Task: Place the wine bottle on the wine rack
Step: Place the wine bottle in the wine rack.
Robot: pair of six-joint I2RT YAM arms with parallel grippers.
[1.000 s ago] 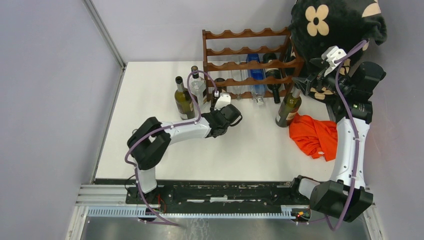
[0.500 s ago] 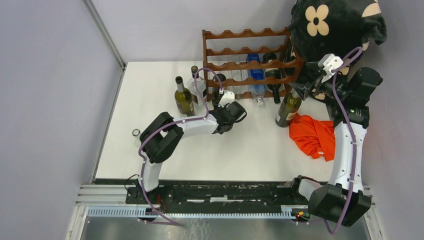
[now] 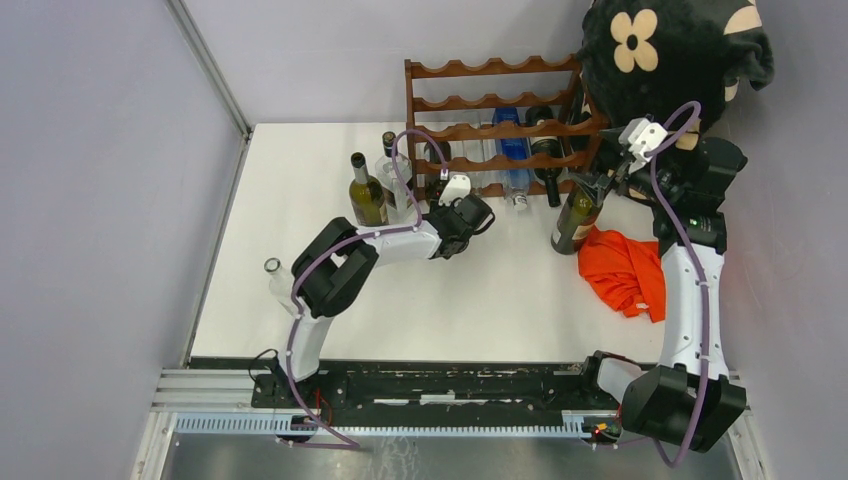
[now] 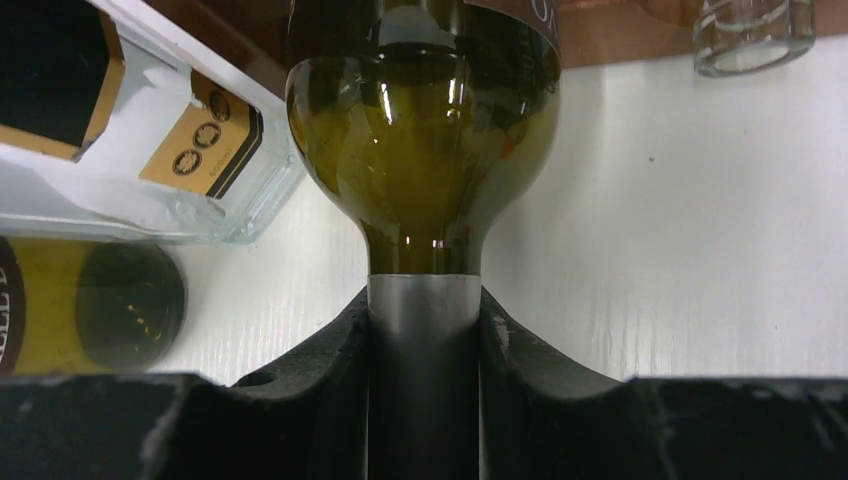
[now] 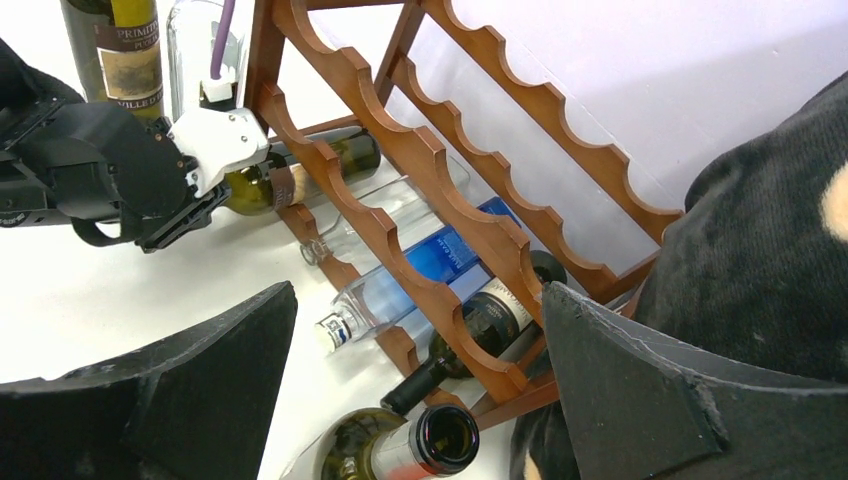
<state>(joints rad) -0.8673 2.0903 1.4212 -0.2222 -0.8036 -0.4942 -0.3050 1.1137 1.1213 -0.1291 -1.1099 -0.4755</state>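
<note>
Olive-green wine bottle (image 4: 420, 170) lies neck-clamped in the left gripper (image 4: 425, 312), at one wine rack (image 5: 400, 150) holding three other bottles (image 5: 440, 265); right gripper (image 5: 418, 300) gapes wide.

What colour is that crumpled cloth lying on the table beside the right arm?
The cloth is plain bright orange-red, with no pattern. It shows best in the top external view.

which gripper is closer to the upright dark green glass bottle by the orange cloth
Right. The right gripper hovers open above that dark green bottle; the left gripper is off to its left, shut on the neck of an olive-green wine bottle at the reddish-brown wooden rack.
</note>
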